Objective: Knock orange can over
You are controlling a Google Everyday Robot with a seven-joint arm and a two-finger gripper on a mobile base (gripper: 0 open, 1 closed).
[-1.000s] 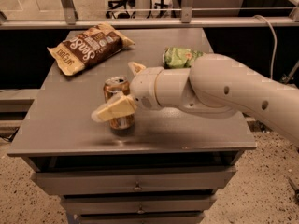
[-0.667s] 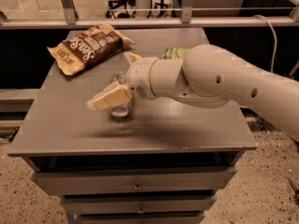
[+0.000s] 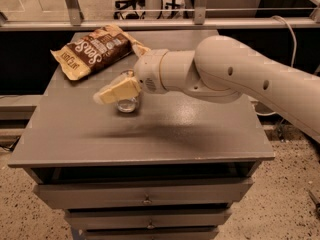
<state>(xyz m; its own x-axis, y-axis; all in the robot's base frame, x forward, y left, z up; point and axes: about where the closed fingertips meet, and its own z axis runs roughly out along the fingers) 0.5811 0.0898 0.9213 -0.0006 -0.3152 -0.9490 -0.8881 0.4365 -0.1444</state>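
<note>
The orange can (image 3: 127, 104) is on the grey table (image 3: 65, 139), left of centre. Only a round silvery end and a little of its body show below my lower finger (image 3: 116, 90), so I cannot tell whether it is upright or tipped. My gripper (image 3: 122, 77) reaches in from the right on a thick white arm (image 3: 225, 71). It sits right at the can, with the two cream fingers spread apart. The lower finger lies across the can's top and the upper one (image 3: 141, 49) is near the bag.
A brown snack bag (image 3: 97, 51) lies at the back left of the table, just behind the gripper. The table's front edge and drawers (image 3: 145, 196) are below. A railing (image 3: 150, 24) runs behind the table. A cable (image 3: 290, 34) hangs at the right.
The arm and gripper have swept toward the back left of the table. The can has moved with them from near the middle toward the brown bag, and less of its body shows now.
</note>
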